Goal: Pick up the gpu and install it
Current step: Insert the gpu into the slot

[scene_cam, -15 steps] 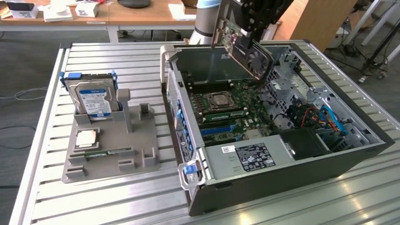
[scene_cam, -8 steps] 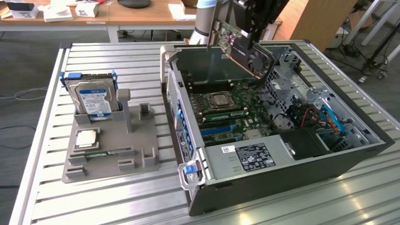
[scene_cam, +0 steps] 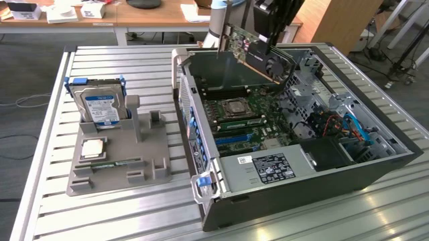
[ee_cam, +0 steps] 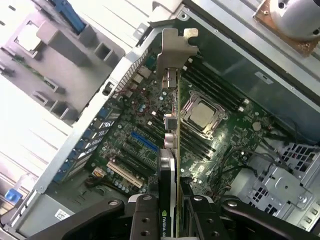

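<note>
Black gripper (ee_cam: 169, 212) links, dotted with round screw holes.

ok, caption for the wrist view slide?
Pincer clamped on the gpu, held edge-on over the motherboard inside the open computer case.

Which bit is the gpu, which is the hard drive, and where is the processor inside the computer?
gpu (scene_cam: 258, 55): exterior view, middle of the card's side.
hard drive (scene_cam: 100, 106): exterior view, on its blue-white label.
processor (ee_cam: 202, 114): wrist view, on its silvery top.
</note>
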`<state>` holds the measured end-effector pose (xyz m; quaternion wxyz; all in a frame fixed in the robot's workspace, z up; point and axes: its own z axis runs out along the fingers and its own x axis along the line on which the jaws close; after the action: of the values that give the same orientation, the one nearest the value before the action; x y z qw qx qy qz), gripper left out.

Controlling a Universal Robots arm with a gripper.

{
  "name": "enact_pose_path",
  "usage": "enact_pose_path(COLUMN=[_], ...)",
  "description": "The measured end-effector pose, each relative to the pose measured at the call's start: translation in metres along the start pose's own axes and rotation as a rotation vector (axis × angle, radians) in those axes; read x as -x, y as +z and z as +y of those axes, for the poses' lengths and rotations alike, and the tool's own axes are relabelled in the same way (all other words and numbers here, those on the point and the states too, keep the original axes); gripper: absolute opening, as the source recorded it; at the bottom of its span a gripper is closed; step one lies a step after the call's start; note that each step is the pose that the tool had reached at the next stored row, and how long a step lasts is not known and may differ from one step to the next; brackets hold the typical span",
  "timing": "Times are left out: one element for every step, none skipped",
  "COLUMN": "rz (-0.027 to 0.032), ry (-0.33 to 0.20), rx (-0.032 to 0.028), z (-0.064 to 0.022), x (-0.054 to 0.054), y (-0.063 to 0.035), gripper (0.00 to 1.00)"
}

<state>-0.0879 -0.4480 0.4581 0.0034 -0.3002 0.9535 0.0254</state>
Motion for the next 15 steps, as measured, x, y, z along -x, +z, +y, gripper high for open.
enact_pose_path(rz=[0.0009, 0.0017, 0.0025, 0.0033, 0.0042, 0.0051, 0.0059, 0.0067, 0.0075, 0.0084, 0.0093, 0.0101, 0.0109, 0.0118, 0.0127], ry=[-0.018, -0.036, -0.054, -0.072, -0.091, -0.109, -0.127, -0.145, -0.163, -0.181, -0.199, -0.217, -0.236, -0.254, -0.272], rx=[0.0004, 0.0008, 0.0012, 0.0016, 0.0020, 0.0023, 0.0028, 0.0032, 0.0036, 0.0039, 0.0043, 0.0047, 0.0052, 0.0055, 0.0059], z=[0.0000, 0.0000, -0.0001, -0.0001, -0.0001, -0.0001, -0.0001, -0.0001, -0.0002, -0.0002, -0.0002, -0.0002, -0.0002, -0.0002, -0.0003], x=[0.0000, 0.0000, 0.0000, 0.0000, 0.0000, 0.0000, -0.0001, -0.0001, -0.0001, -0.0001, -0.0001, -0.0001, -0.0001, -0.0001, -0.0001], y=[0.0003, 0.0007, 0.0010, 0.0014, 0.0018, 0.0021, 0.0025, 0.0028, 0.0032, 0.0035, 0.0039, 0.0043, 0.0047, 0.0050, 0.0054], gripper=[0.27, 0.27, 0.27, 0.27, 0.27, 0.27, 0.27, 0.27, 0.27, 0.27, 0.27, 0.27, 0.27, 0.27, 0.27])
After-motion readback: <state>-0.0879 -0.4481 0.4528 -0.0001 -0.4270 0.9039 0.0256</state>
